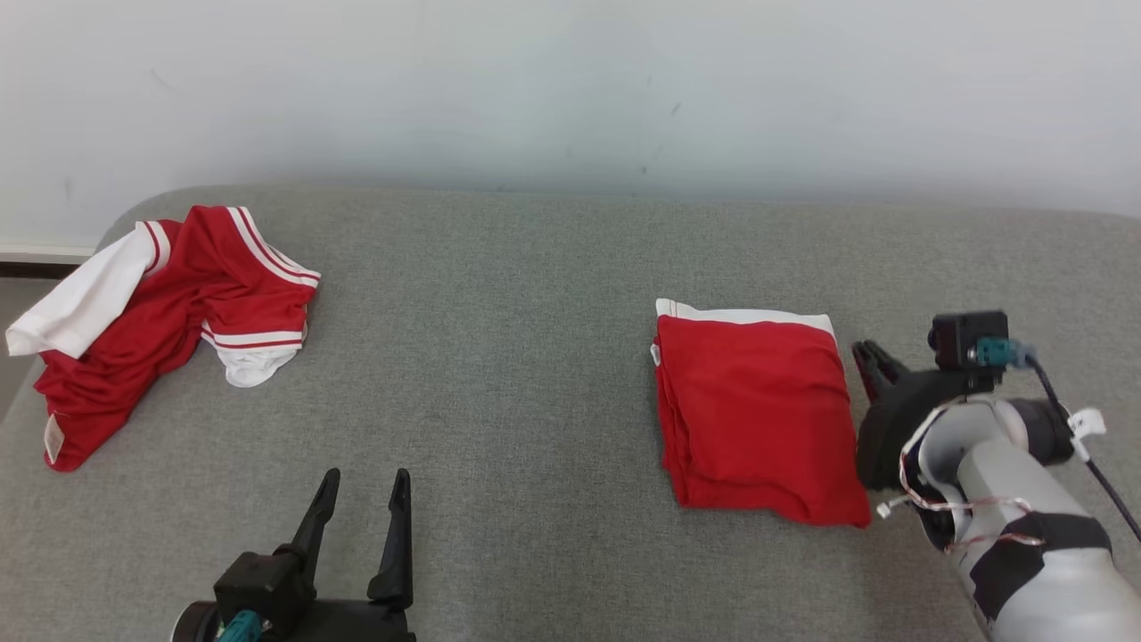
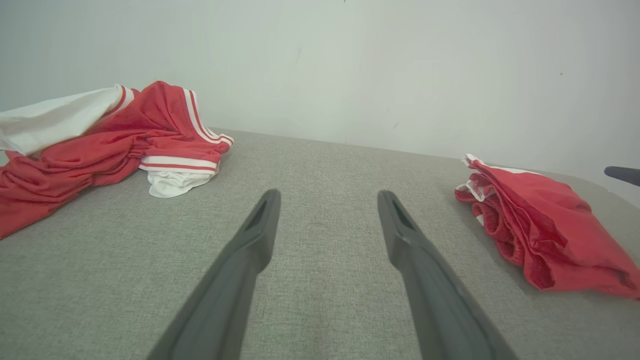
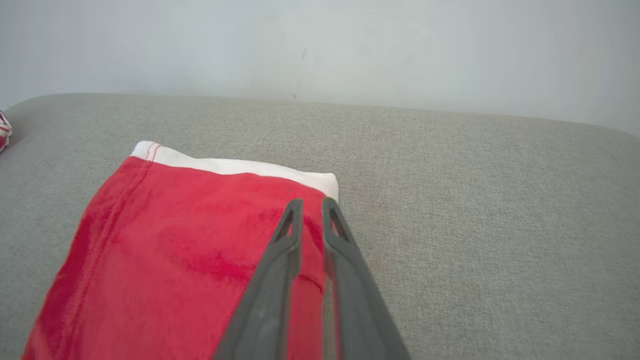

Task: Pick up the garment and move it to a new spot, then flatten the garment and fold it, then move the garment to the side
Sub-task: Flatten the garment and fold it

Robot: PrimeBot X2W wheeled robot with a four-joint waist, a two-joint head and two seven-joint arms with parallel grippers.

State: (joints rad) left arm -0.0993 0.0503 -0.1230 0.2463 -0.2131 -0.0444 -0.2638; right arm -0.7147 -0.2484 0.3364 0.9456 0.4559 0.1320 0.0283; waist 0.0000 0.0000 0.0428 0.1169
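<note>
The garment is red with a white band and lies folded into a neat rectangle on the right of the grey cushion; it also shows in the left wrist view and the right wrist view. My right gripper hovers at its right edge. Its fingers stand a narrow gap apart over the far right corner of the cloth, with nothing between them. My left gripper rests low at the front left, wide open and empty, well away from the folded piece.
A crumpled red and white garment lies heaped at the cushion's far left corner. The grey fabric surface is bare between the two garments. A pale wall runs behind it.
</note>
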